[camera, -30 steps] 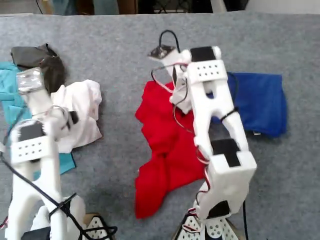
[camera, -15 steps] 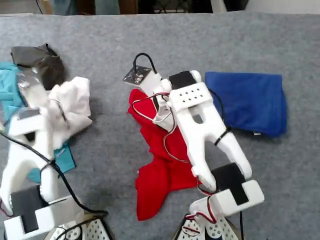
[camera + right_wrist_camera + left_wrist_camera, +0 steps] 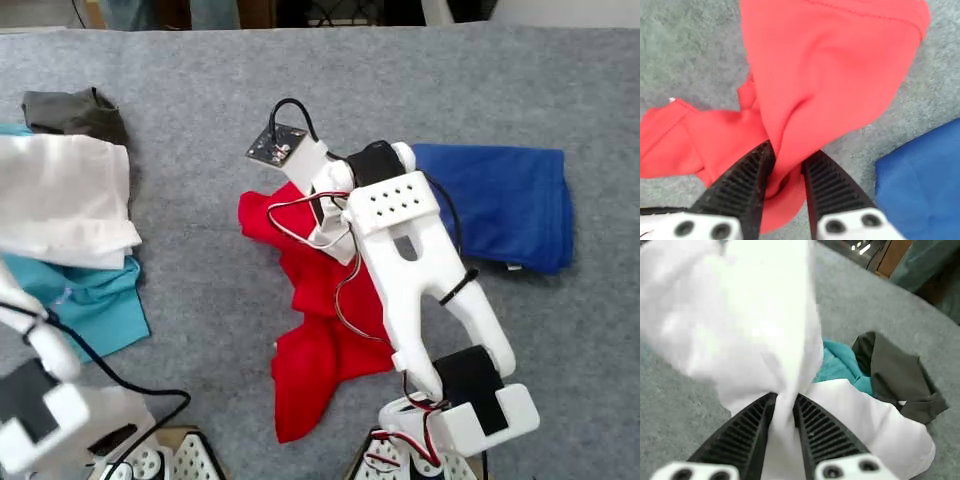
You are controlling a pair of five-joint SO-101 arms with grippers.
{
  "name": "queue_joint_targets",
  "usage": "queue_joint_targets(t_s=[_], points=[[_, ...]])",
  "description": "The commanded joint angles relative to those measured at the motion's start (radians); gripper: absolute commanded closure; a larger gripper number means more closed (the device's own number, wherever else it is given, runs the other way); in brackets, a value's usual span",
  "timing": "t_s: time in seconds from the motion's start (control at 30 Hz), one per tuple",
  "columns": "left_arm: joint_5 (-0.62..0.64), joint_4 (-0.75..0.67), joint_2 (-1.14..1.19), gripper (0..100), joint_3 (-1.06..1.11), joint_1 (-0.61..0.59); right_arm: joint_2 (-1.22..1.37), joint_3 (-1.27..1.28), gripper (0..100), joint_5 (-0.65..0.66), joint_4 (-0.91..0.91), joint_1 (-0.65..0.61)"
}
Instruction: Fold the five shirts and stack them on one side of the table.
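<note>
- Currently clamping the right hand (image 3: 790, 150) on a bunched fold of the red shirt (image 3: 320, 350), with the cloth pinched tight between both ribbed fingers.
- Holding that pinched end near the middle of the bench (image 3: 200, 80), with the rest of the red shirt trailing crumpled toward the near edge.
- Gripping the white shirt (image 3: 60, 200) in the left hand (image 3: 785, 399), clenched on a gathered ridge of fabric that is billowing out past the fingertips.
- Keeping the white shirt at the bench's left edge, overlapping the teal shirt (image 3: 90, 305) as seen from the high view.
- Leaving the teal shirt lying spread by the left edge, with its nearer part showing beyond the white one.
- Leaving the dark grey shirt (image 3: 75, 112) lying crumpled near the far left corner, just beyond the white shirt.
- Leaving the blue shirt (image 3: 510, 205) lying folded flat toward the right edge, just beside the right arm and near the red shirt, with a strip of bare bench between the two in the right wrist view.
</note>
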Motion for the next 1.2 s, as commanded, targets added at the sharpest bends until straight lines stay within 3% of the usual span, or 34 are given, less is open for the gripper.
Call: queue_joint_targets(t_s=[0.0,0.13,0.33,0.47,0.63,0.9,1.0,1.17], points=[[0.002,0.0,0.078,91,-0.036,-0.002,-0.062,-0.002,98.5,0.011,0.035,-0.003],[0.0,0.17,0.124,77,-0.073,0.058,-0.067,-0.005,98.5,0.012,0.077,0.081],[-0.103,0.293,0.115,77,-0.102,0.179,-0.076,-0.016,98.5,0.086,0.17,0.267],[-0.11,0.416,0.051,77,-0.189,0.197,-0.148,-0.045,98.5,0.147,0.199,0.31],[-0.112,0.446,-0.049,77,-0.176,0.176,-0.228,-0.173,98.5,0.138,0.198,0.19],[-0.126,0.439,-0.198,76,-0.033,0.031,-0.194,-0.536,98.4,-0.066,0.147,-0.172],[-0.157,0.439,-0.232,76,-0.002,-0.004,-0.136,-0.599,98.4,-0.169,0.068,-0.183],[-0.163,0.439,-0.252,76,0.042,-0.015,0.036,-0.535,98.4,-0.305,-0.025,-0.069]])
